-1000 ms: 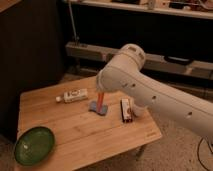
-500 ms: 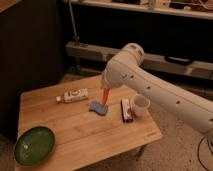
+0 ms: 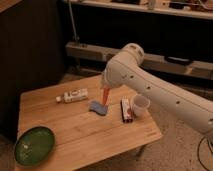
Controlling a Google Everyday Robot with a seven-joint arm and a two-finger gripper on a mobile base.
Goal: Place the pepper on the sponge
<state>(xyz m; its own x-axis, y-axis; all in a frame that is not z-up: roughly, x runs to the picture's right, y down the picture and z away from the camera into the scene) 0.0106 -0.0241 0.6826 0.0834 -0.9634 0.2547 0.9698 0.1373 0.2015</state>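
One half-hidden end effector (image 3: 106, 88) above sponge (image 3: 98, 107)

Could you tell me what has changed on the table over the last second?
The arm swung slightly right, uncovering the white cup. The gripper, at the top of the upright pepper, shifted right with it, over the sponge. The bottle, box and green dish stayed put.
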